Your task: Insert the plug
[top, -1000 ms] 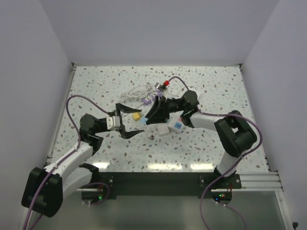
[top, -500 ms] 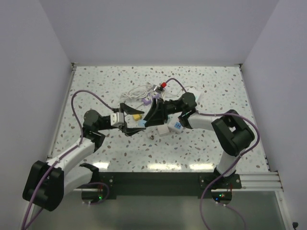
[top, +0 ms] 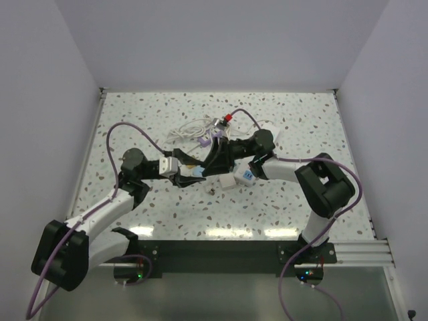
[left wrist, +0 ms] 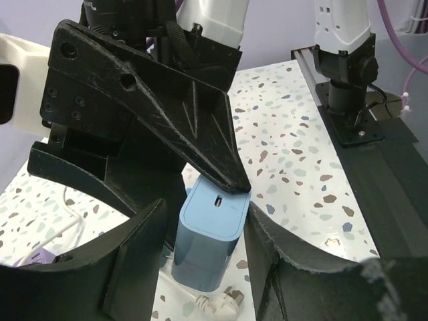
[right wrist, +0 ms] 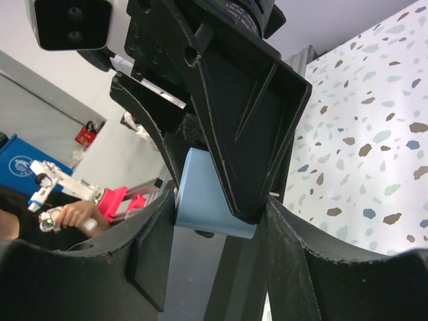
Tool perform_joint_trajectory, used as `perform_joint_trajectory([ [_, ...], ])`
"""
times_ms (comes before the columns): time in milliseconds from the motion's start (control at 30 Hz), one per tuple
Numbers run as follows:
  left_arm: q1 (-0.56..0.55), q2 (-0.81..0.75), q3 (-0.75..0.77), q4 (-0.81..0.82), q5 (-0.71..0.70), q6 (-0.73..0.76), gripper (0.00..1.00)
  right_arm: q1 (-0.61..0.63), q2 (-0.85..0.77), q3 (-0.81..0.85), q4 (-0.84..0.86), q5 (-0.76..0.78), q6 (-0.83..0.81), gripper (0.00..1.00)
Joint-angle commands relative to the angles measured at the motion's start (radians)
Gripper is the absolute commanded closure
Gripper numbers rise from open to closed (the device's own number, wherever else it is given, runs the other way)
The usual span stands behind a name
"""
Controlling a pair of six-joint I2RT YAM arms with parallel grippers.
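A light-blue adapter block point(top: 198, 172) hangs well above the table centre, its slot point(left wrist: 219, 200) facing the left wrist camera. My right gripper point(top: 206, 166) is shut on the block point(right wrist: 204, 194). My left gripper point(top: 189, 175) comes in from the left, its fingers point(left wrist: 137, 247) closed in on the sides of the block point(left wrist: 204, 241). In the left wrist view, the right gripper's finger point(left wrist: 200, 127) lies over the block's far edge. A small white plug point(left wrist: 219, 306) on a thin cable lies on the table directly under the block.
A coiled white cable point(top: 190, 127) and a purple connector point(top: 200, 142) lie behind the grippers. A red-capped part point(top: 231, 118) sits further back. A white adapter point(top: 229, 181) and a blue-labelled white box point(top: 247, 175) rest just right of the grippers.
My left arm has moved right toward the centre and its wide-open jaws have closed around the blue block. The right arm has stayed holding the block, shifted slightly left.
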Motion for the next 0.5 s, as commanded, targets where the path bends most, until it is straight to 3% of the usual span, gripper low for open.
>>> perform_joint_trajectory([
  [0,-0.008,0.002,0.036,-0.023,0.002,0.040,0.47,0.007,-0.053,0.018,0.141,-0.005,0.030,0.83],
  [100,-0.011,0.004,0.042,-0.040,0.002,0.050,0.51,0.007,-0.045,0.017,0.232,0.001,0.105,0.83],
  [200,-0.015,0.003,0.042,-0.043,-0.006,0.055,0.76,0.007,-0.048,0.018,0.258,0.007,0.138,0.82],
  [233,-0.015,0.001,0.042,-0.043,-0.009,0.057,0.93,0.005,-0.050,0.017,0.254,0.009,0.136,0.81],
  [267,-0.017,-0.001,0.041,-0.043,-0.012,0.058,1.00,0.005,-0.048,0.017,0.249,0.010,0.127,0.80],
  [367,-0.021,-0.004,0.036,-0.045,-0.043,0.060,1.00,0.004,-0.047,0.017,0.223,0.017,0.104,0.73],
  [467,-0.026,-0.010,0.033,-0.045,-0.092,0.055,1.00,-0.004,-0.061,0.012,0.153,0.024,0.040,0.48],
])
